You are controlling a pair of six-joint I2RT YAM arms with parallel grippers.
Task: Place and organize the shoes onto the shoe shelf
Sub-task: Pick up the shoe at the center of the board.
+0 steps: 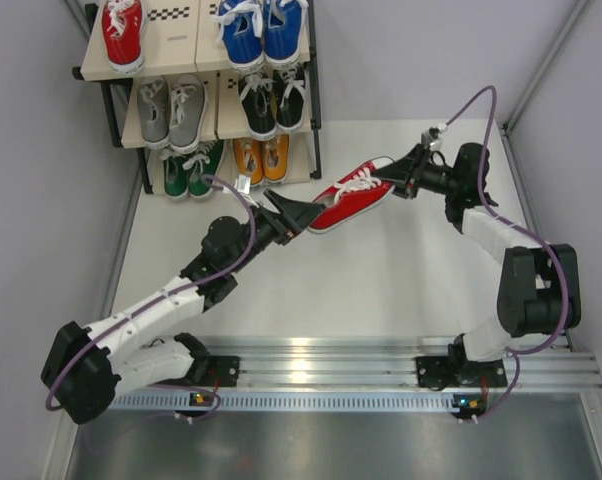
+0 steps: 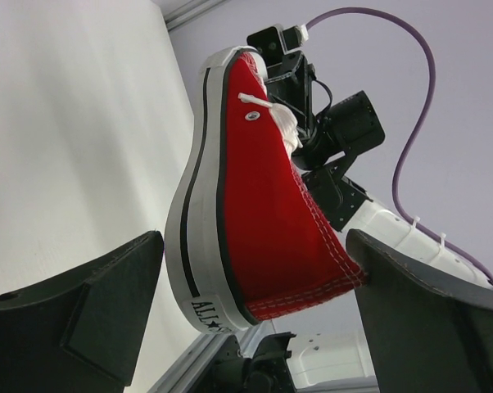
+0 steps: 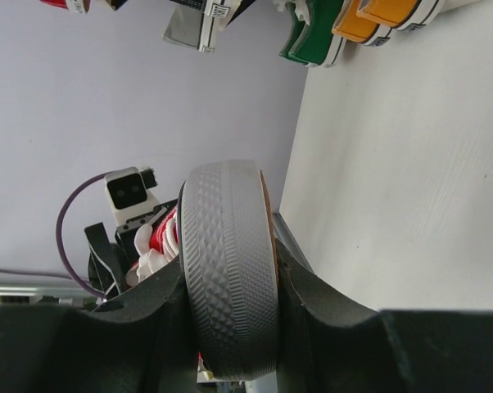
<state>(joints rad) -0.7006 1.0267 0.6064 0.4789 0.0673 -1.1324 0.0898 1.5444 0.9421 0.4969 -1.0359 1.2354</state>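
– Right end effector [image 1: 396,184] is clamped on the toe of the last red shoe [image 1: 351,195]. I'm holding it in the air just off the lower right corner of the shelf [image 1: 176,52].
– And your left?
– Left end effector [image 1: 289,216] is wide open, with a finger on either side of the heel, not touching it.
– How much is done?
– Eleven are up, by my count. The blue pair [image 1: 261,30] and the other red shoe [image 1: 123,30] are on the shelf's top board, the grey pair [image 1: 171,110] and black pair [image 1: 273,100] on the middle, the green pair [image 1: 193,170] and orange pair [image 1: 261,158] at the bottom. I judge only this one remains, for the gap beside its mate up top.
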